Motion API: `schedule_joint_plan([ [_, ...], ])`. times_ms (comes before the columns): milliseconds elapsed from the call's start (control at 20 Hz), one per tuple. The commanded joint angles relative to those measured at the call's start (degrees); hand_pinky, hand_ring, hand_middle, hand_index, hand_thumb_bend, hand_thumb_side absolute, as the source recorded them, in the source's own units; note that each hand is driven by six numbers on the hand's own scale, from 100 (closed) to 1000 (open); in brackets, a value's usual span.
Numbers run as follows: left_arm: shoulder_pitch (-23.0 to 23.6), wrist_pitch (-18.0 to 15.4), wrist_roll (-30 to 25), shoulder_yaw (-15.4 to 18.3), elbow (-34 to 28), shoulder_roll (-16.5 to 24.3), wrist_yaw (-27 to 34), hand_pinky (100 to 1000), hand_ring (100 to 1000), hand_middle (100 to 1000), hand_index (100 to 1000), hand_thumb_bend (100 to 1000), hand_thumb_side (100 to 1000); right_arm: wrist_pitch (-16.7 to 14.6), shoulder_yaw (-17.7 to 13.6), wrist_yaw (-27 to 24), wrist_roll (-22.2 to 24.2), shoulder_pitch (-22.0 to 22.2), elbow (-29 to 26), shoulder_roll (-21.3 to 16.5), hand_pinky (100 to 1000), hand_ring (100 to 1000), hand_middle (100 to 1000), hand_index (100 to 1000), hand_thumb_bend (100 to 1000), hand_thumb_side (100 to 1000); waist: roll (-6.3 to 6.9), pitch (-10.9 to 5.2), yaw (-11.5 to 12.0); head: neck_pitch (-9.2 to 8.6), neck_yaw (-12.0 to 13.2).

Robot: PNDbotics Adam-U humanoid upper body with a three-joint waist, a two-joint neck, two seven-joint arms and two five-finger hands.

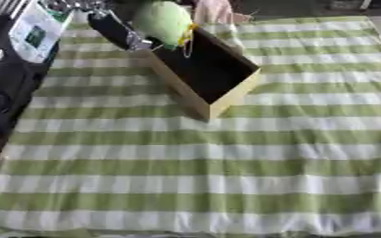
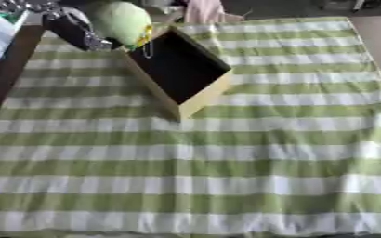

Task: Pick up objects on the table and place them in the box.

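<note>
A wooden box (image 1: 226,95) with a dark inside stands tilted on the green and white striped tablecloth (image 1: 226,162), in the upper middle. My left hand (image 1: 119,31), black with silver parts, comes in from the upper left and is curled on a round pale green soft toy (image 1: 163,21). The toy hangs above the box's far left corner. A yellow bit and a thin loop of string (image 1: 189,42) dangle from it over the box's opening. My right hand shows in neither view.
A white and green panel at the upper left and the dark parts beside it belong to my left arm. Something pink (image 1: 214,10) sits at the far edge behind the box. Striped cloth fills the near half.
</note>
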Motion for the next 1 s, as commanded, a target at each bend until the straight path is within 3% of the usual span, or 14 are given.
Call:
schedule_joint_plan([
  [50, -2.74, -0.19, 1.15, 1.93, 3.57, -2.86, -3.83, 158, 409, 489, 632, 100, 100, 0.01, -0.04, -0.45, 0.29, -1.05, -0.99, -0.49, 667, 677, 610, 829, 100, 1000, -0.32, -0.46, -0.44, -1.12, 0.60],
  [550, -5.62, -1.22, 9.01, 4.94, 13.11, -9.72, -18.32, 162, 412, 488, 621, 100, 100, -0.08, 0.07, -0.79, 0.49, -2.34, -1.15, -0.10, 666, 676, 608, 829, 100, 1000, -0.59, 1.27, -2.02, -2.93, 1.38],
  [1000, -5.62, -2.28, 15.07, 6.10, 18.17, -11.43, -28.39, 179, 422, 497, 621, 100, 100, 0.02, 0.01, -1.11, 0.60, -2.47, -1.21, 0.32, 664, 674, 606, 828, 100, 1000, -0.40, 2.18, -2.61, -3.53, 1.39],
])
